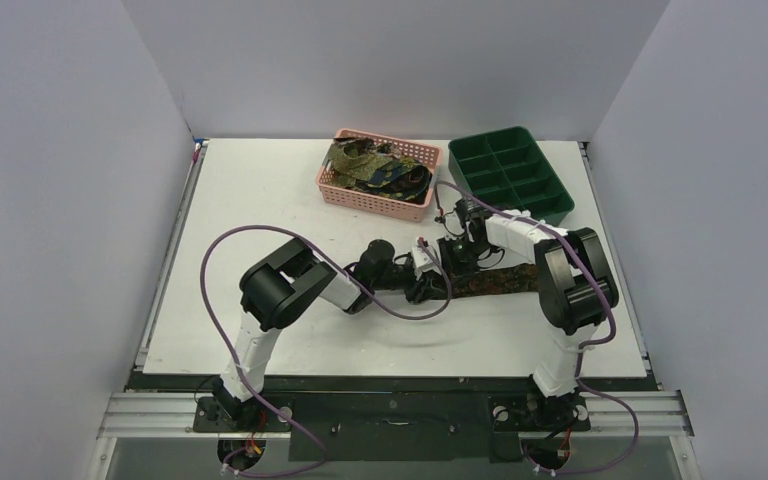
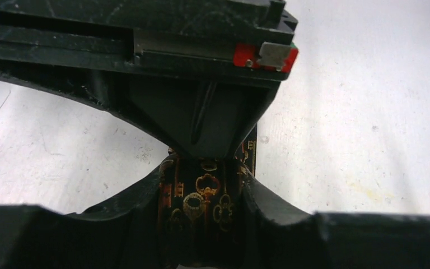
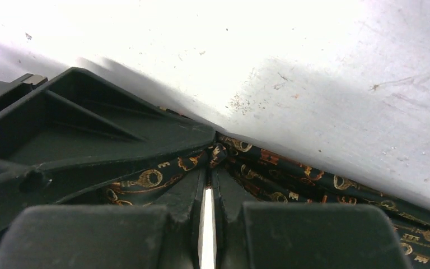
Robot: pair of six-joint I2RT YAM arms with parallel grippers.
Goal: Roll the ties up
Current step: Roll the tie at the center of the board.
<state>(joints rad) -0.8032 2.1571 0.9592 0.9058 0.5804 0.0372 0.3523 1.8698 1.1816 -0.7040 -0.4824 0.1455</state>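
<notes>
The dark, gold-key-patterned fabric tie (image 1: 495, 281) lies just arm-side of the green compartment tray. The left gripper (image 2: 201, 196) clasps its end and the right gripper (image 3: 215, 154) pinches it tight. Uneven pulling could probably drag fabric loose.
</notes>
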